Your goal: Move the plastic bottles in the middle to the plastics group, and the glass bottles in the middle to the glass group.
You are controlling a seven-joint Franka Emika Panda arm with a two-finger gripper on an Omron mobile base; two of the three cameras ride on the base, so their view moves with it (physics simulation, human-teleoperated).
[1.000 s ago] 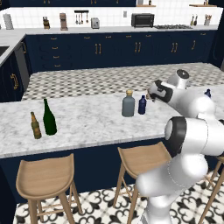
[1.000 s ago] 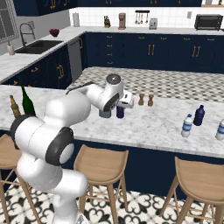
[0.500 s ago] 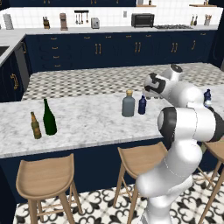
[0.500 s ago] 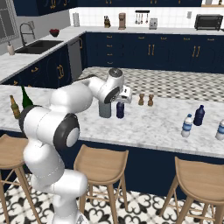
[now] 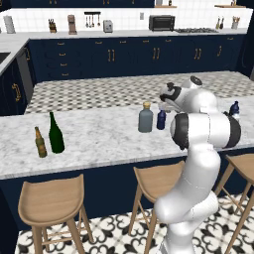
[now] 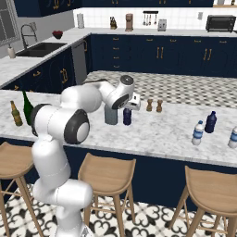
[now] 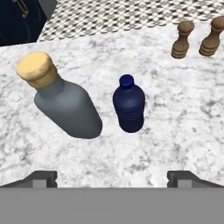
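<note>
The dark navy plastic bottle [image 7: 129,107] stands upright on the marble counter, just right of the wide grey glass bottle [image 7: 65,103] with its tan stopper. My gripper [image 7: 112,179] hovers above and just near of them, open, with nothing between its fingers. From the base it hangs over the navy bottle [image 5: 161,119] [image 6: 127,116], beside the grey bottle [image 5: 145,118] [image 6: 110,115]. A clear blue-capped bottle [image 6: 198,133] stands next to a dark blue bottle [image 6: 210,122] at the counter's right. The green wine bottle [image 5: 55,133] and brown beer bottle [image 5: 40,142] stand far left.
Two brown wooden shakers [image 7: 183,39] stand behind the navy bottle. Another pale bottle [image 6: 233,137] sits at the right edge. Wooden stools [image 5: 52,201] line the counter's front. My own arm [image 6: 88,99] crosses in front of the grey bottle.
The hand has shifted a little left toward the two middle bottles, and the arm's upper links have swung more upright. No bottle has moved.
</note>
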